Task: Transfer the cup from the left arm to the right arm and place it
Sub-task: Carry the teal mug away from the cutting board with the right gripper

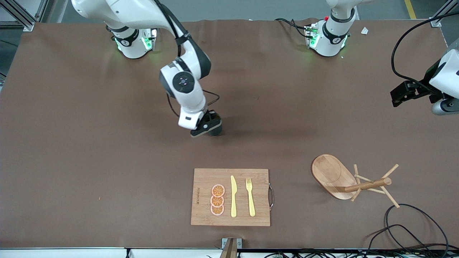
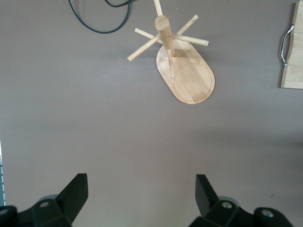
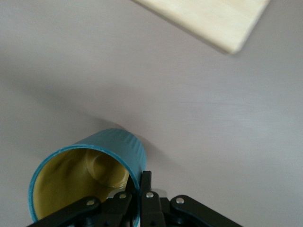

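The teal cup [image 1: 216,131] shows as a dark cylinder at the tip of my right arm, near the middle of the table. In the right wrist view its teal wall [image 3: 118,146] and tan-yellow inside are clear. My right gripper [image 3: 140,183] is shut on the cup's rim wall, one finger inside and one outside. The cup is at or just above the tabletop; I cannot tell whether it rests on it. My left gripper [image 1: 398,96] is in the air over the left arm's end of the table. It is open and empty [image 2: 140,191].
A wooden cutting board [image 1: 258,179] with orange slices [image 1: 217,199], a yellow knife and a fork lies nearer the camera than the cup. A wooden peg rack [image 1: 330,173] stands toward the left arm's end, also in the left wrist view [image 2: 189,75]. Black cables [image 1: 412,229] lie near it.
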Motion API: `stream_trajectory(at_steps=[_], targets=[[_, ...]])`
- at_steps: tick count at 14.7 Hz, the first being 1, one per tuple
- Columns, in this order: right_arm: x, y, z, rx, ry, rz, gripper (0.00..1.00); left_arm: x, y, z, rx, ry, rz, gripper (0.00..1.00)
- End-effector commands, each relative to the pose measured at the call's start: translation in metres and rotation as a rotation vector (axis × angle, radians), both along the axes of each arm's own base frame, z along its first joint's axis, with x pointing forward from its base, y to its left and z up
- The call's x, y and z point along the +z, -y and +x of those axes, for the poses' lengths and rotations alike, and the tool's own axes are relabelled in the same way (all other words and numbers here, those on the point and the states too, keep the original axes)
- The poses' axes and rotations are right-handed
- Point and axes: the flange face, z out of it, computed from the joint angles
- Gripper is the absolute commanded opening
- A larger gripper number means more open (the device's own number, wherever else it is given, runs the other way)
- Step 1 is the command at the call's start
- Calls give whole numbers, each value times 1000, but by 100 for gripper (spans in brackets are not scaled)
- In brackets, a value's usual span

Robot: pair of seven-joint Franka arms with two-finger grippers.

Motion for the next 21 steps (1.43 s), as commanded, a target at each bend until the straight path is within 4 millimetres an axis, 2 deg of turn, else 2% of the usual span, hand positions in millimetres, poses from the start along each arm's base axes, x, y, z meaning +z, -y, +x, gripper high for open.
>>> stream_trajectory(at_steps=[1, 3, 6, 8, 9, 10, 12, 17, 18, 19, 21], targets=[[33, 77, 26, 130, -26, -15, 0, 10, 2, -2, -26, 10, 20, 100], [40, 129, 39, 201, -34, -15, 0, 11, 2, -3, -26, 11, 19, 100], [43, 215, 58, 337, -31, -10, 1, 12, -9, -3, -46, 1, -18, 100], [40, 269, 67, 412, -31, -10, 1, 24, -1, -16, -88, 11, -25, 100], [36, 296, 69, 447, -32, -9, 1, 22, 3, -20, -93, 3, -18, 100], [34, 315, 70, 477, -31, -13, 1, 24, -6, -28, -74, 3, -24, 100], [31, 342, 70, 522, -31, -20, 1, 24, -11, -37, -57, -7, -63, 100], [4, 429, 55, 656, 27, -65, 1, 9, -1, -70, -72, -4, -50, 100], [4, 441, 55, 667, 39, -73, 1, 10, -3, -75, -69, 2, -48, 100], [3, 448, 54, 670, 40, -74, 1, 12, -4, -75, -68, 5, -48, 100], [-4, 448, 51, 671, 47, -78, 1, 12, -4, -74, -67, 2, -65, 100]])
